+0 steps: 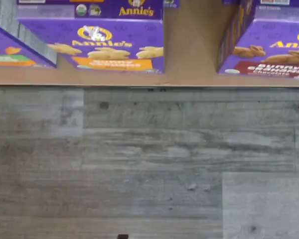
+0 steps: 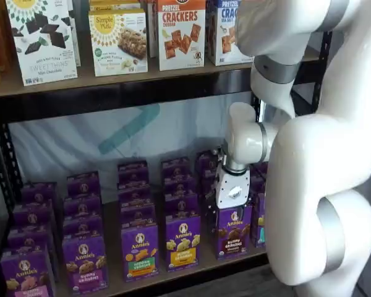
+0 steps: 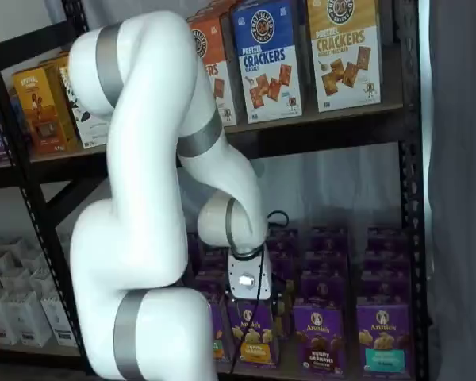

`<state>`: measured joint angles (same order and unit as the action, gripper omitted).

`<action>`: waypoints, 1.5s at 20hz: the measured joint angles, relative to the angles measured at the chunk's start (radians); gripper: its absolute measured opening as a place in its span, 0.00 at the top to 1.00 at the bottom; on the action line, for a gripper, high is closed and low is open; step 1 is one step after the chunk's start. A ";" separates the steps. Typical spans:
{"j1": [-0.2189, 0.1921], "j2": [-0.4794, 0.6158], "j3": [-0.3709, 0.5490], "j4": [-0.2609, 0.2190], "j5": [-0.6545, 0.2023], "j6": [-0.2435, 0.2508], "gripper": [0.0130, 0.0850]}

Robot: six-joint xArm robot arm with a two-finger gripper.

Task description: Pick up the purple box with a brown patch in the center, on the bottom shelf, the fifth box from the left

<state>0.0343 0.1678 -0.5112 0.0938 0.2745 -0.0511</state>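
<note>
The purple box (image 2: 233, 232) with the brown label band stands in the front row of the bottom shelf (image 2: 191, 271), and both shelf views show it (image 3: 317, 337). The wrist view shows this purple box (image 1: 271, 52) near the shelf's front edge (image 1: 189, 75), beside a purple carton with a yellow-orange centre (image 1: 109, 47). My gripper (image 2: 227, 213) hangs in front of the shelf, just above the front row and touching no box. In a shelf view my gripper (image 3: 250, 305) sits over the yellow-centred carton (image 3: 255, 337), left of the brown one. Its jaws stand open with nothing in them, and the dark fingers barely show.
Rows of purple cartons fill the bottom shelf several deep. Cracker boxes (image 2: 181, 34) stand on the upper board. A teal-centred carton (image 3: 381, 340) is right of the brown one. A black rack post (image 3: 412, 198) rises at the right. Grey plank floor (image 1: 149, 164) lies before the shelf.
</note>
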 joint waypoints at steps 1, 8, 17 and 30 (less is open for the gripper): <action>-0.002 0.016 -0.012 -0.017 -0.004 0.014 0.00; -0.043 0.138 -0.121 -0.034 -0.017 -0.010 0.00; -0.114 0.296 -0.272 -0.117 -0.030 -0.001 0.00; -0.181 0.473 -0.475 -0.274 -0.039 0.084 0.00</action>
<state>-0.1463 0.6407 -0.9858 -0.1800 0.2356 0.0331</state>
